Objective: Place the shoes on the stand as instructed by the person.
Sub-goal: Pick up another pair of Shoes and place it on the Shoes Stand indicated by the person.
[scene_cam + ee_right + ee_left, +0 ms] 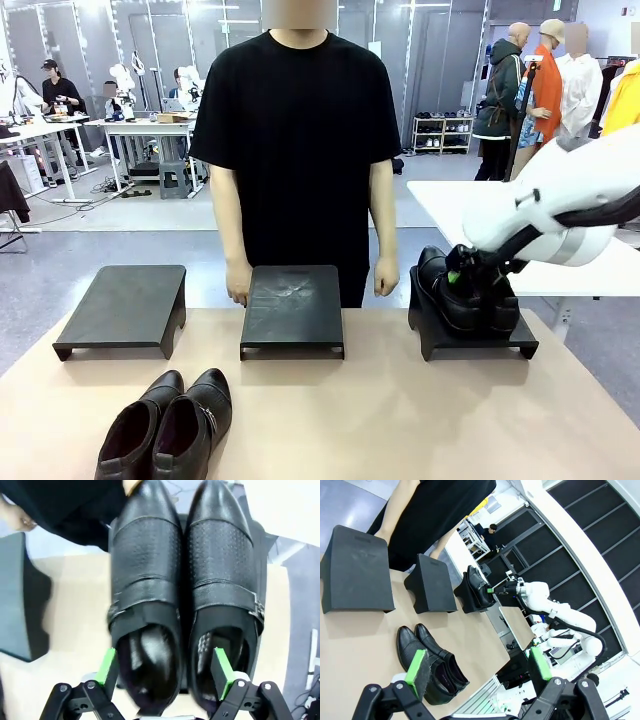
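Table point(400, 420): three black stands in a row along the far side, the left stand point(125, 305), middle stand point(292, 305) and right stand point(480, 347).

Person point(295, 150): stands behind the middle stand with both hands point(237, 283) hanging at its far edge. No pointing gesture can be read.

Shoes, pair 1 point(465, 295): on the right stand, side by side, toes toward the person. The soles appear to rest on the top plate. Judged placed, or within a moment of it.

Shoes, pair 2 point(170, 425): on the table at the near left edge, side by side, openings toward the robot. Untouched and not yet on any stand. Left and middle stands carry nothing.

Right gripper point(164, 662): over the heel ends of pair 1, fingers spread wide. One pad point(107, 665) sits at the outer side of one shoe, the other pad over the opening of its neighbour. Whether the pads press on the leather or stand free cannot be told.

Left gripper point(477, 665): fingers fully apart, holding nothing, raised off to the side of pair 2.

Progress: about half. Done: pair 1 at its stand. Left: right gripper clear of pair 1, the person's choice of stand for pair 2, then pick and place, likely by the left arm.
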`<state>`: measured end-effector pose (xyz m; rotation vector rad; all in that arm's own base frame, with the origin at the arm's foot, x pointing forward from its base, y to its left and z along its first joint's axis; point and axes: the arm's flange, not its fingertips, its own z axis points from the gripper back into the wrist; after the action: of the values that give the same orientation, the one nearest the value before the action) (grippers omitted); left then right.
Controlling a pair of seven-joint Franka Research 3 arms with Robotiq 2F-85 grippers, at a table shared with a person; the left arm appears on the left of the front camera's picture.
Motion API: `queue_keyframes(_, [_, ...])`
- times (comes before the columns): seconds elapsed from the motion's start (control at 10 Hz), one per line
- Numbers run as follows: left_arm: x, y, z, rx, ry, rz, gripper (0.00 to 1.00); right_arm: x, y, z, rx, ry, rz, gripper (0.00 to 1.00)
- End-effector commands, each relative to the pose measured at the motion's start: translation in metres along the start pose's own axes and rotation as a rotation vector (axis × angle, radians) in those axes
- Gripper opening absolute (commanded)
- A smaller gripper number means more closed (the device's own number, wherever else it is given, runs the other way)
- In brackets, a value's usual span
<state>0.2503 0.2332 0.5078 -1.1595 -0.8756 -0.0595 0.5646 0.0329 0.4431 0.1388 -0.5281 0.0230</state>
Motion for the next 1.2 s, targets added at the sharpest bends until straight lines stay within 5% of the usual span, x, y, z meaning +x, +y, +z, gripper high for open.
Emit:
queue_keyframes(0.0, [0.002,0.000,0.001,-0.012,0.002,-0.016,1.00,-0.017,-0.009,0.069,0.082,0.007,-0.027,0.93])
queue_keyframes(0.2, [0.002,0.000,0.001,-0.012,0.002,-0.016,1.00,-0.041,-0.027,0.114,0.157,0.067,-0.056,0.93])
queue_keyframes(0.4, [0.002,0.000,0.001,-0.012,0.002,-0.016,1.00,-0.078,-0.069,0.154,0.367,0.135,-0.116,0.93])
queue_keyframes(0.8, [0.002,0.000,0.001,-0.012,0.002,-0.016,1.00,-0.195,-0.174,0.192,0.791,0.119,-0.251,0.93])
queue_keyframes(1.1, [0.002,0.000,0.001,-0.012,0.002,-0.016,1.00,-0.278,-0.235,0.188,1.026,-0.032,-0.347,0.93])
